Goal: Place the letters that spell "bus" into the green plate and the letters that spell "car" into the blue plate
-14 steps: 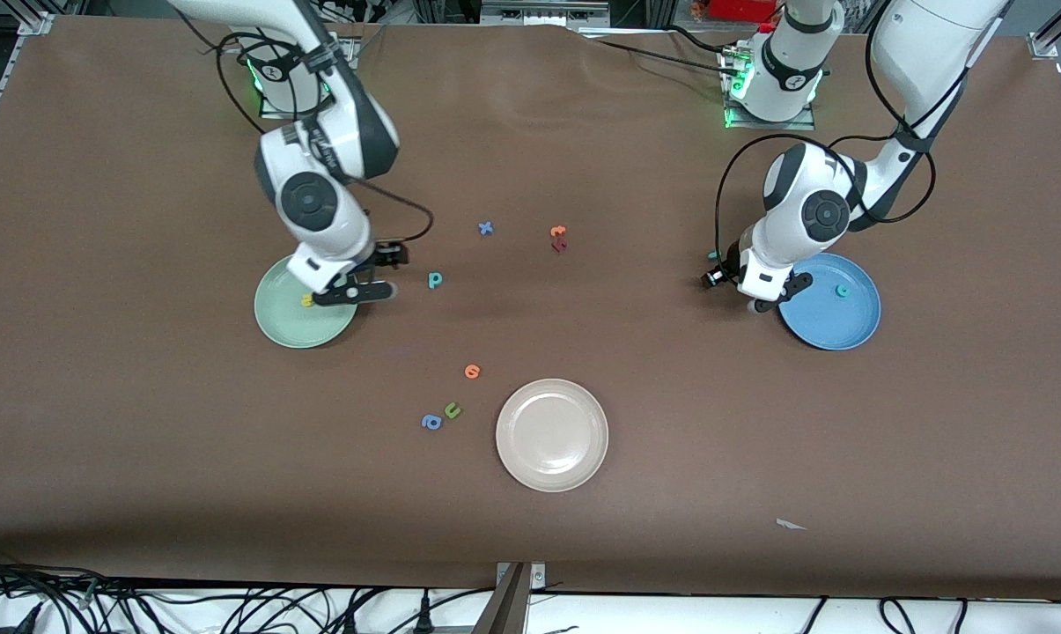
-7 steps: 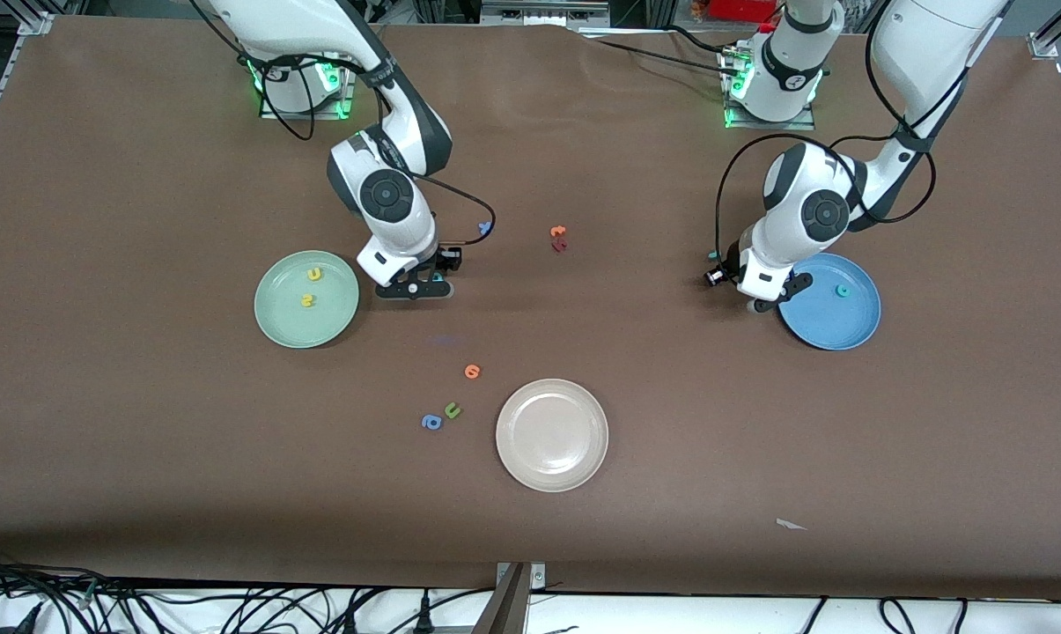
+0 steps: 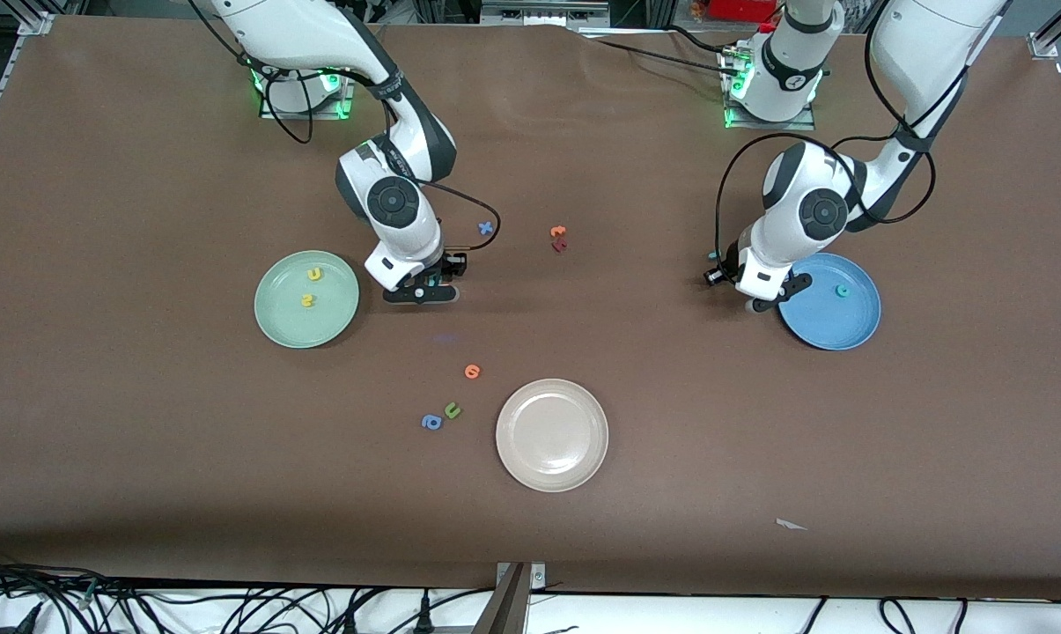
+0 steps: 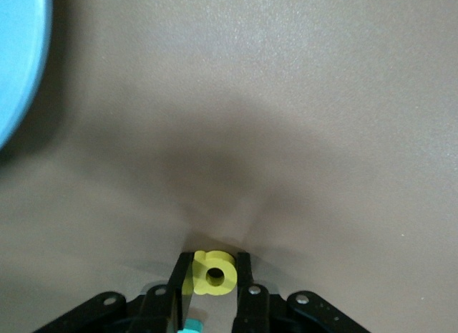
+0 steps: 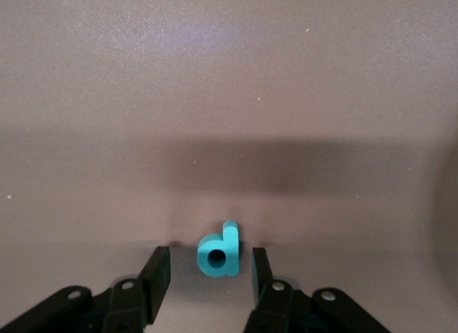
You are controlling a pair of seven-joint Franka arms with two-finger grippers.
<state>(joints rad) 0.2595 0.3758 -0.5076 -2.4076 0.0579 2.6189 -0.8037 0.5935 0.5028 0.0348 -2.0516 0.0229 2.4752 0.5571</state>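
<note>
The green plate [image 3: 283,321] holds a yellow u [image 3: 315,274] and a yellow s [image 3: 306,301]. Beside it, toward the table's middle, my right gripper [image 3: 424,293] is low over the teal b/p letter [image 5: 218,254]. In the right wrist view the right gripper [image 5: 209,251] is open, with a gap on each side of the letter. A teal c [image 3: 842,291] lies in the blue plate [image 3: 834,326]. At that plate's edge my left gripper [image 3: 756,299] stands at table level. In the left wrist view the left gripper [image 4: 212,256] is shut on the yellow a [image 4: 215,273].
A cream plate [image 3: 552,434] lies nearer the front camera, with an orange letter [image 3: 472,371], a green u [image 3: 452,409] and a blue a [image 3: 431,422] beside it. A blue x [image 3: 486,228] and orange and dark red letters [image 3: 558,238] lie mid-table. A small teal piece [image 3: 713,255] lies by the left gripper.
My right gripper has moved off the green plate's edge to the teal b/p letter and now covers it in the front view. The yellow u now shows in the plate. The left arm stays put.
</note>
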